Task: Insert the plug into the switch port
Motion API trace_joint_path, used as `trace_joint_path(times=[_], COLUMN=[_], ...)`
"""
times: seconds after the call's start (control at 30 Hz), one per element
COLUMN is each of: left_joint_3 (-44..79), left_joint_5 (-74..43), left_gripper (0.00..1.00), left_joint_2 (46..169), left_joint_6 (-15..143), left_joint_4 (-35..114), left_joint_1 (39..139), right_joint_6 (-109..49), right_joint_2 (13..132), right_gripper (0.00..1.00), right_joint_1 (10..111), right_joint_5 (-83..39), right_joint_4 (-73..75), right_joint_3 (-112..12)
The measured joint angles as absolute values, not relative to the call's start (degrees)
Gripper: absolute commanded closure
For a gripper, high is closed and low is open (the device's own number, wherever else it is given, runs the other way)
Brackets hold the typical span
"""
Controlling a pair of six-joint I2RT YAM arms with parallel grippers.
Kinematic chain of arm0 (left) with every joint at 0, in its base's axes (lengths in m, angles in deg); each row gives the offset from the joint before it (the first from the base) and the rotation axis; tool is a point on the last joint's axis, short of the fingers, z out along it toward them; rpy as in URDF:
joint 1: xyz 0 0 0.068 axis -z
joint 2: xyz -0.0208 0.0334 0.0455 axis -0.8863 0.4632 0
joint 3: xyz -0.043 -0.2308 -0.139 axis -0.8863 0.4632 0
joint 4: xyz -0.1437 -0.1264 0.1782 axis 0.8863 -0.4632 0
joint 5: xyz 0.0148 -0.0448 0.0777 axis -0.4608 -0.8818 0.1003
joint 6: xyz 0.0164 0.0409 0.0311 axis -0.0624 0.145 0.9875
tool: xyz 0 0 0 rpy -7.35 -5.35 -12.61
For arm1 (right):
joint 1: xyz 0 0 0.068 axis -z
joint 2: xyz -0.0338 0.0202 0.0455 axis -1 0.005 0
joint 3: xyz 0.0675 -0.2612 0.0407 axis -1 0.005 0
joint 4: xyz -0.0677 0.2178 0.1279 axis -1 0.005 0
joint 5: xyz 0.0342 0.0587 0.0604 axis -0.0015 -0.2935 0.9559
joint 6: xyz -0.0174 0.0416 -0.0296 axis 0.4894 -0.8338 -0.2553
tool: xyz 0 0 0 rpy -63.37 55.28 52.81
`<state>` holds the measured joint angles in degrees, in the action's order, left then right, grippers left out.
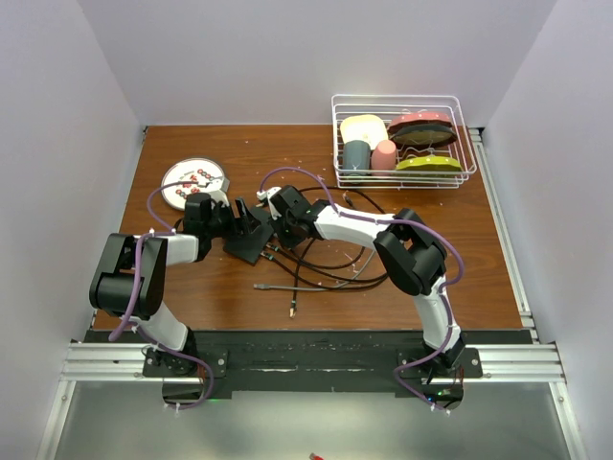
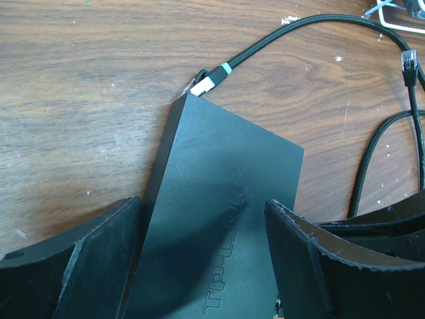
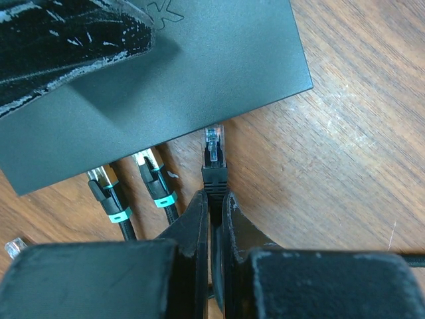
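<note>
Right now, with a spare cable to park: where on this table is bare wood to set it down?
Bare table lies right of the right arm, in front of the wire rack; a smaller patch lies between the white plate and that rack. Crowded centre: left hand on the switch, right hand holding the plug, loose cables in front.

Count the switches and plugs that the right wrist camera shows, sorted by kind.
Switch: 1
Teal-banded plugs: 2
Black plug pinched in the right claw: 1
Loose clear plug at the lower-left edge: 1
Total: 5
</note>
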<state>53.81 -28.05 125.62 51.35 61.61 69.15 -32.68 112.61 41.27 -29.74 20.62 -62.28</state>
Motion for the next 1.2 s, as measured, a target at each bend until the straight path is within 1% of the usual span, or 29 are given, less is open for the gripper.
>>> trace_joint_path(times=[0.6, 0.9, 1.2], left_joint_3=[53.83, 54.07, 54.07], left_joint_5=[-28.96, -29.34, -30.01], left_gripper=[0.21, 0.18, 0.19], left_joint_2=[125.95, 126.04, 127.72], left_joint_6=[51.35, 51.48, 51.46], left_joint_4=[62.35, 63.18, 65.74], left_joint_1=[68.8, 68.78, 68.78], right_joint_6=[-30.97, -25.7, -22.69], right_joint_2=[112.61, 112.61, 112.7], right_gripper=[1.0, 1.0, 1.0], right_joint_1=[40.75, 40.57, 40.37], right_joint_5=[-27.05, -27.01, -27.82], right_joint_4=[20.18, 20.16, 20.18], right_joint_3=[-62.3, -62.3, -62.39])
